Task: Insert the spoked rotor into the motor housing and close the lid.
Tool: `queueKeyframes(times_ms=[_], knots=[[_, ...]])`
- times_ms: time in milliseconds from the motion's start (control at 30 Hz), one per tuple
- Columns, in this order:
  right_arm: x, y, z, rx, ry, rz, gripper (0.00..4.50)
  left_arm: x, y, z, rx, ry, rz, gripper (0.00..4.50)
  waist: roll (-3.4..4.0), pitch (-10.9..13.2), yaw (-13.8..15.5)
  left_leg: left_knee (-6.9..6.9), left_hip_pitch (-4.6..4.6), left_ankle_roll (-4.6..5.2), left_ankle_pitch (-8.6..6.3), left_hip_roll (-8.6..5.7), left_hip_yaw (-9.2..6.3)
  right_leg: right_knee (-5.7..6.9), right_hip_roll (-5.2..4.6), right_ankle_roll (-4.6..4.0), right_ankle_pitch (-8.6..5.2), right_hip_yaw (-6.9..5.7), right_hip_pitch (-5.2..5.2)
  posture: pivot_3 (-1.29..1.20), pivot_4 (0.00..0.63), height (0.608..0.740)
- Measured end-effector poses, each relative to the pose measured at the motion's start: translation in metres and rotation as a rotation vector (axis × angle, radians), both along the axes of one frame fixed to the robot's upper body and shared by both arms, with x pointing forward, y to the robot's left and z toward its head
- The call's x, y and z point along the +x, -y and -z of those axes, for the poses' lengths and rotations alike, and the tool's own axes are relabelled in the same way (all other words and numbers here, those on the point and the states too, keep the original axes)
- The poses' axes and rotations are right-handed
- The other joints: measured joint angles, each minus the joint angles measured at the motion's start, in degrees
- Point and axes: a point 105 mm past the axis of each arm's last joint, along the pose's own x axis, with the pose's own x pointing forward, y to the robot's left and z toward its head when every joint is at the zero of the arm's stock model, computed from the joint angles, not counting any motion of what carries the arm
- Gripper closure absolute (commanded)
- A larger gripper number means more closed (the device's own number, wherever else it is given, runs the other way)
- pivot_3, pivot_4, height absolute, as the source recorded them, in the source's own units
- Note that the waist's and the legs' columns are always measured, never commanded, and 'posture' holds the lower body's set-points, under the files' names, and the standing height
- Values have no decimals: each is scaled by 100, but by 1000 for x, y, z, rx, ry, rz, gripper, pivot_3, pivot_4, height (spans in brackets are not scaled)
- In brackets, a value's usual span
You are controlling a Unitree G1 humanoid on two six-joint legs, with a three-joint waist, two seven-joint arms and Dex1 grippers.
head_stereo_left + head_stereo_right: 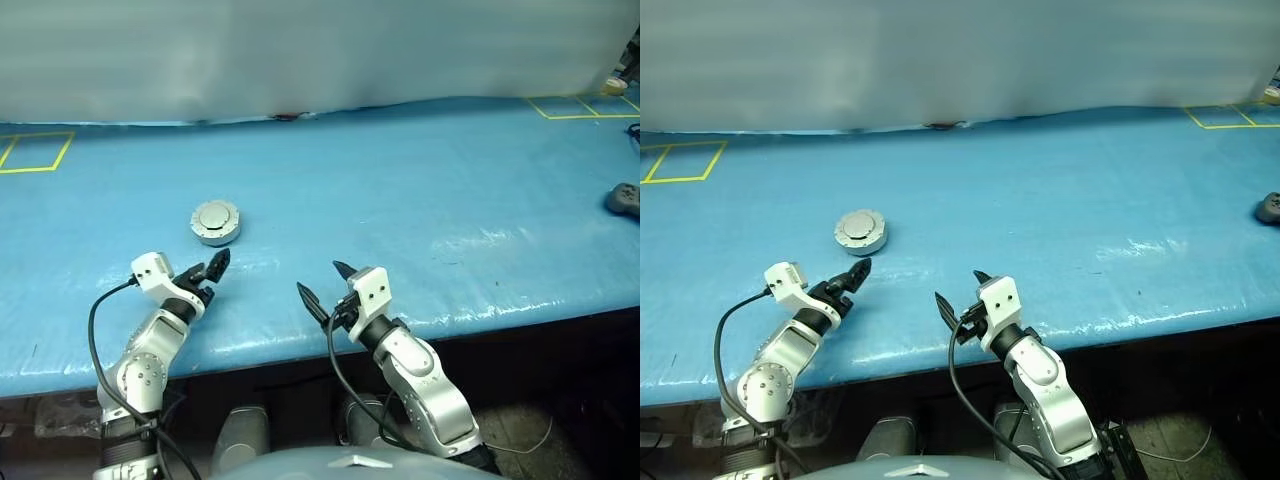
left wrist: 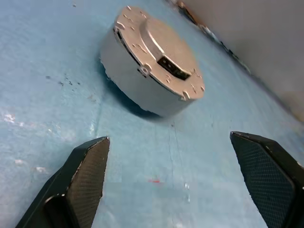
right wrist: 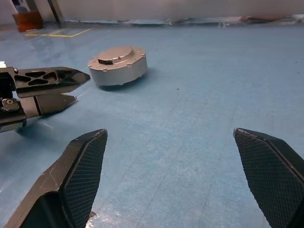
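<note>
While lid (image 1: 215, 216) sits closed on motor housing (image 1: 217, 236), left gripper (image 1: 212, 271) and right gripper (image 1: 322, 285) gape empty; task appears complete, only withdrawal remaining.

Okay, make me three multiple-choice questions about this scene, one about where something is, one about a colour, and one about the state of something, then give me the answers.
1. Where does the motor housing sit?
A. On the table, just beyond the left gripper
B. Between the right gripper's fingers
C. On the floor under the table

2. What colour is the table cover?
A. Red
B. Blue
C. Green

3. In what state is the lid?
A. Swung open beside the cup
B. Lying apart on the table
C. Closed on top of the housing

Answers:
1. A, it rests on the cover a little ahead of the left gripper, nothing holding it.
2. B, the whole surface is blue.
3. C, its plain grey outside with the raised hub faces up, flush on the housing.
</note>
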Motion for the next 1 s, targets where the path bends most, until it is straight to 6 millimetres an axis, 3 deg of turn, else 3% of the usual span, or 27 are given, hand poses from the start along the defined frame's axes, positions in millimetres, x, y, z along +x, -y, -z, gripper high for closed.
queueKeyframes(times_ms=[133, 233, 400, 733, 1000], knots=[[1, 6, -1, -4, 20, 19, 0, -5, 15, 1, 208, 94, 70, 33, -11, 7, 68, -1, -39, 0, 0, 7, 9, 3, 1, -1, 0, 4, -43, 0, 150, 740], [1, 10, -1, -9, 25, 31, 0, -4, 24, -12, 393, 240, 93, 33, -11, 7, 119, 0, -73, 1, 1, 7, 12, 4, 3, -1, 1, 3, -77, 0, 150, 740], [1, 19, 2, -43, 29, 33, 0, -9, 34, -24, 546, 407, 149, 33, -11, 7, 123, 0, -82, 4, -1, 7, 18, 0, 3, 0, 1, 4, -83, 0, 150, 740], [-1, 32, 5, -66, 16, 23, 0, -30, 46, -9, 602, 433, 383, 33, -9, 8, 112, 11, -80, 5, -1, 10, 19, 6, 5, 1, 1, 2, -80, 0, 150, 740], [-2, 37, 6, -70, 11, 13, 0, -36, 51, -3, 537, 408, 437, 33, -9, 8, 109, 21, -79, 5, -1, 12, 18, 14, 8, 3, 2, 1, -78, 0, 150, 740]])
